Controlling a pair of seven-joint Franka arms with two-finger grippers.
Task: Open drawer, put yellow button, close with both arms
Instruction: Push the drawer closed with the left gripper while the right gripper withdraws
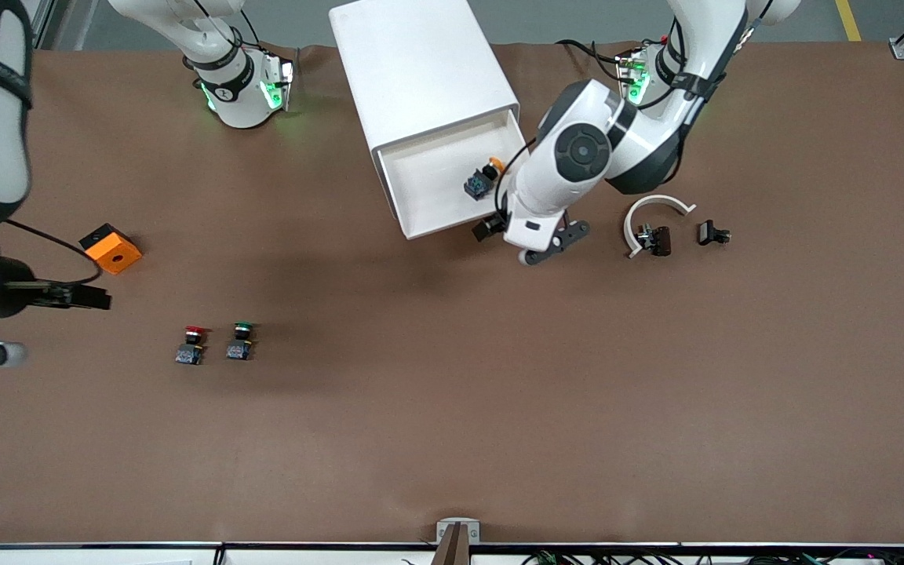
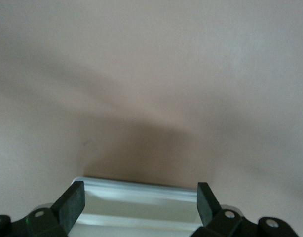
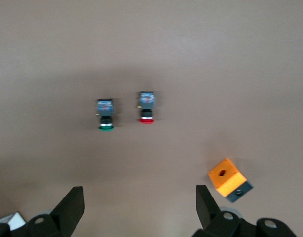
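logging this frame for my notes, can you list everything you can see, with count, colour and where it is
cabinet: 1, white, on the table between the two arm bases
drawer: 1, white, pulled open out of the cabinet
yellow button: 1, yellow cap, bluish base, lying in the drawer
red button: 1, red cap, toward the right arm's end of the table
green button: 1, green cap, beside the red button
orange block: 1, orange, farther from the front camera than the red button
curved white piece: 1, white, toward the left arm's end
small black parts: 2, black, by the curved piece
table: 1, brown
left gripper: 1, black, open, at the drawer's front edge
right gripper: 1, black, open, up over the table by the orange block
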